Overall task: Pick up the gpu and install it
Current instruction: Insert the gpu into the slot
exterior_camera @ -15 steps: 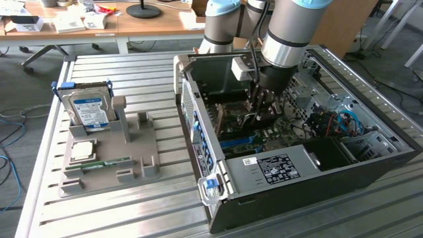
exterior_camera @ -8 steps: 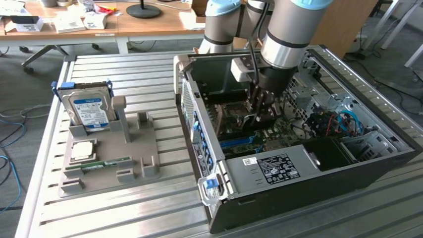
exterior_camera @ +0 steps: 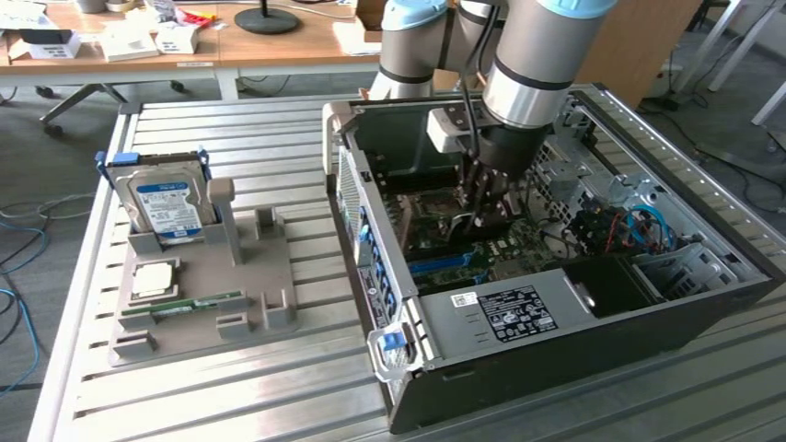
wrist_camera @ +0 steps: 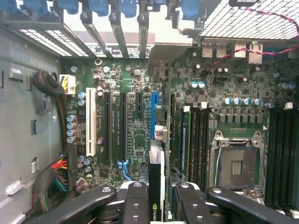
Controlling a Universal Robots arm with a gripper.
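Wrist view, nearest us: the gripper is clenched on the gpu, a thin rigid card seen edge-on, poised over the green motherboard. We judge misalignment the main danger: the card's edge could miss the narrow blue slot and scrape the small capacitors, or tilt between the hard black fingers. Farther out are the sheet-metal computer case and the ribbed desk.

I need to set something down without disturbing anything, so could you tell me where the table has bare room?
The table is bare on the camera's side of the grey tray and in the narrow strip between tray and computer case. Inside the case it is crowded: the arm reaches in holding the graphics card.
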